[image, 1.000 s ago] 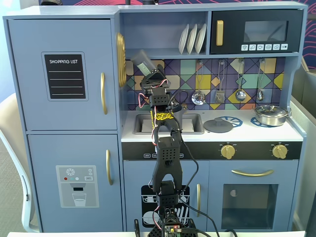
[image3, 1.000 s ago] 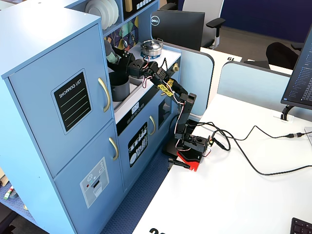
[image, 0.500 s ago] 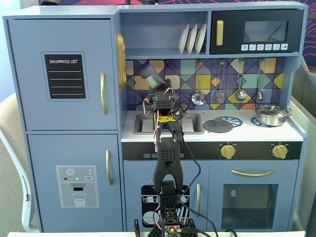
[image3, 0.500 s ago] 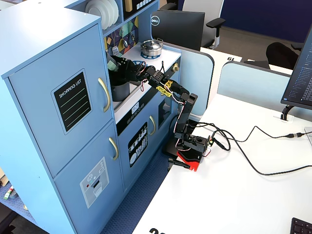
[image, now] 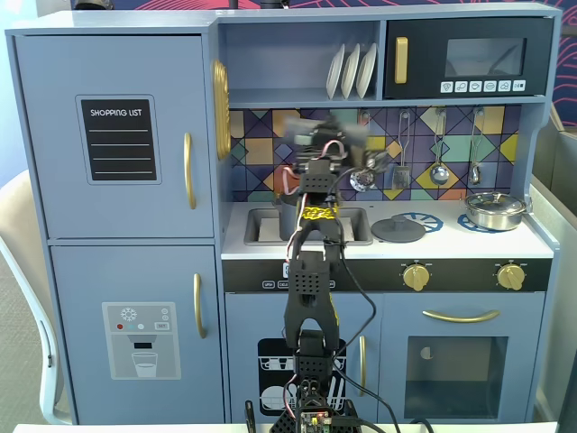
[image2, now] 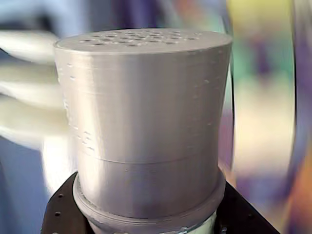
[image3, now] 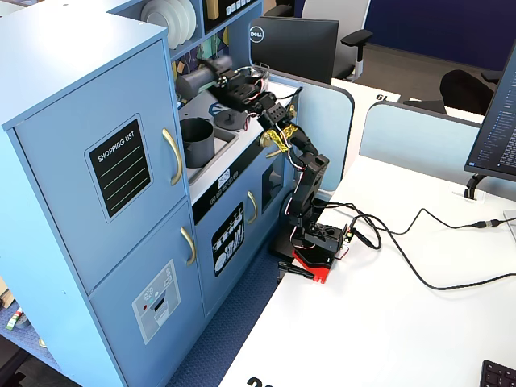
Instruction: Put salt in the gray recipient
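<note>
Blue toy kitchen [image: 117, 225] fills a fixed view, its sink holding the gray recipient [image3: 197, 142], which stands upright below the raised arm. High above the counter, the fingers [image3: 211, 71] grip the salt [image3: 193, 81], lying roughly level and blurred; in the wrist view the salt's perforated top faces up.

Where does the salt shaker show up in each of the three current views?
A fixed view: salt shaker, blurred, upper centre, before the backsplash.
Wrist view: it fills the picture, perforated top up.
A fixed view: lying sideways, above the gray pot.
Shared landmark: white plates.
</note>
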